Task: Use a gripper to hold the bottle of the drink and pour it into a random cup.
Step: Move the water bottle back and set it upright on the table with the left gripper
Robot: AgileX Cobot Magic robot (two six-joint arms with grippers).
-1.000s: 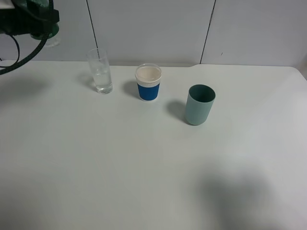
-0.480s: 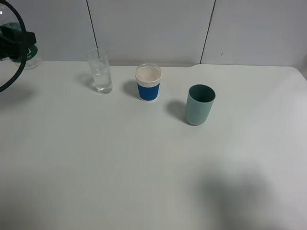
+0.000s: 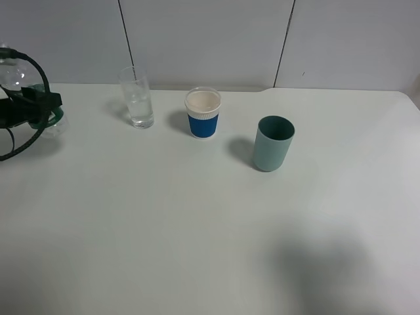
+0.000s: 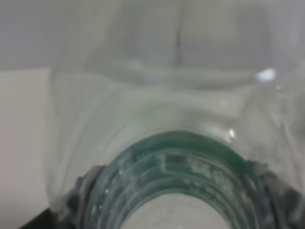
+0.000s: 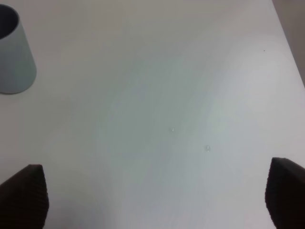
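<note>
My left gripper (image 3: 27, 109), black with a looping cable, is at the far left edge of the table and is shut on the bottle of the drink (image 3: 56, 121). The bottle's dark green label and clear base show just right of the jaws. In the left wrist view the bottle (image 4: 181, 162) fills the frame, clear body and green label. The cup (image 3: 137, 97), a tall clear glass with some clear liquid in it, stands to the right of the bottle near the back wall. My right gripper (image 5: 157, 200) is open and empty above bare table; it is out of the high view.
A blue-sleeved white paper cup (image 3: 203, 113) stands right of the glass. A teal plastic cup (image 3: 273, 143) stands further right and nearer; it also shows in the right wrist view (image 5: 14, 52). The white table (image 3: 197, 230) ends at a grey back wall.
My left gripper has come down with the bottle from the top left corner to just above the table at the left edge. The cups have not moved.
</note>
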